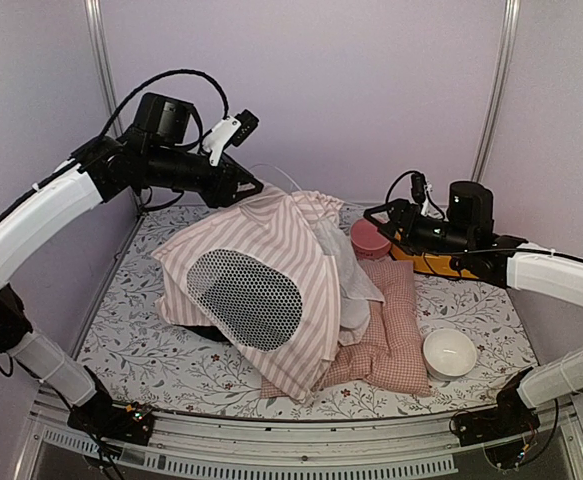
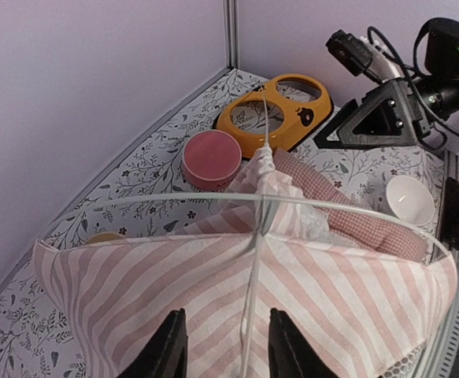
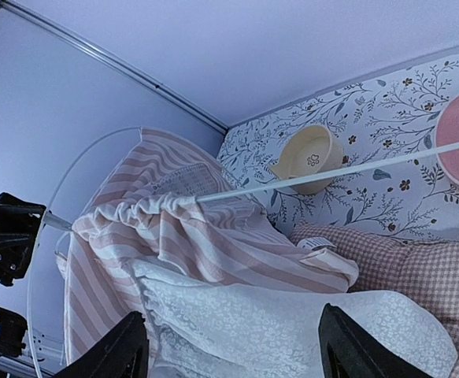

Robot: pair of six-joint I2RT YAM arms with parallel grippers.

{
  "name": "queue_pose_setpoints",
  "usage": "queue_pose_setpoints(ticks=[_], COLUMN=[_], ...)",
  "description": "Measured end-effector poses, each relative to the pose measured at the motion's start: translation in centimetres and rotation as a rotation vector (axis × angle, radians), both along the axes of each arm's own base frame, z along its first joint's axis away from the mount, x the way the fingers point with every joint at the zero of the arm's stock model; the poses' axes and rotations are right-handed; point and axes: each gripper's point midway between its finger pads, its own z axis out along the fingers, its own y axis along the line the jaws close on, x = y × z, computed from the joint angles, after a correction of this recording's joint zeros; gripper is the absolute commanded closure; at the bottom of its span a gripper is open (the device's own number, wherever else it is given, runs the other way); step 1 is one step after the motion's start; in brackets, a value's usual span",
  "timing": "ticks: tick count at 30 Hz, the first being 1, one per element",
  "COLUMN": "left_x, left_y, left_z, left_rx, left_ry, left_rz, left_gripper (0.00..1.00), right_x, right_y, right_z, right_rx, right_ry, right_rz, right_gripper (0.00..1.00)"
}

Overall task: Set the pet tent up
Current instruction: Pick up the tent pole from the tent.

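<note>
While the left claw (image 1: 245,190) hangs at the top rear edge of the pet tent (image 1: 291,240), its wrist camera shows me its fingers (image 2: 170,346) standing apart. A thin white pole (image 2: 251,299) runs up through the gap and seems to touch neither of them, and striped fabric is spread directly beneath. A second pole arcs across just ahead of those fingers, holding the cloth's edge taut. From above, the tent lies slumped on the floral mat (image 1: 141,350), below and forward of that claw, with its oval mesh window (image 1: 243,298) tilted upward. The right claw (image 1: 376,213) faces the tent from the other side with its jaws spread wide and nothing between them. Straight under it I see the white sheer curtain (image 3: 292,323), and ahead of it the bunched striped cloth, with a long pole crossing above. A pink checked cushion (image 1: 391,330) lies below this claw, its left side tucked under the tent's edge. A pink bowl (image 1: 369,238) sits just beneath the claw's tips, and a yellow double feeder (image 2: 276,110) lies under its wrist. A white bowl (image 1: 448,352) stands back toward the arm's base. Far ahead of the claw, beyond the pole, a cream bowl (image 3: 312,153) rests near the wall.
</note>
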Motion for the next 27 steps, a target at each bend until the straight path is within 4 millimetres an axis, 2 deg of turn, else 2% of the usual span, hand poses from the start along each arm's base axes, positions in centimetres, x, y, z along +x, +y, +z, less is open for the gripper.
queue_pose_setpoints(ticks=[8,15,22,27], left_x=[0.1,0.7,0.7,1.1], left_y=[-1.4,-2.8,-3.8,-4.1], left_z=[-1.4,-2.1,-3.3,-3.6], left_rx=[0.064,0.098,0.146,0.170], left_ry=[0.016,0.013,0.017,0.006], left_rz=[-0.039,-0.056,-0.057,-0.045], left_gripper=[0.64,0.66,0.64,0.65], right_x=[2.1,4.6,7.3,9.4], right_y=[-1.4,-2.0,-4.3,-4.5], right_z=[0.7,-1.7,-1.4,-4.2], right_rx=[0.106,0.156,0.248,0.255], right_ry=[0.049,0.148,0.159,0.231], right_rz=[-0.104,-0.172,-0.288,-0.329], right_gripper=[0.24,0.25,0.28,0.33])
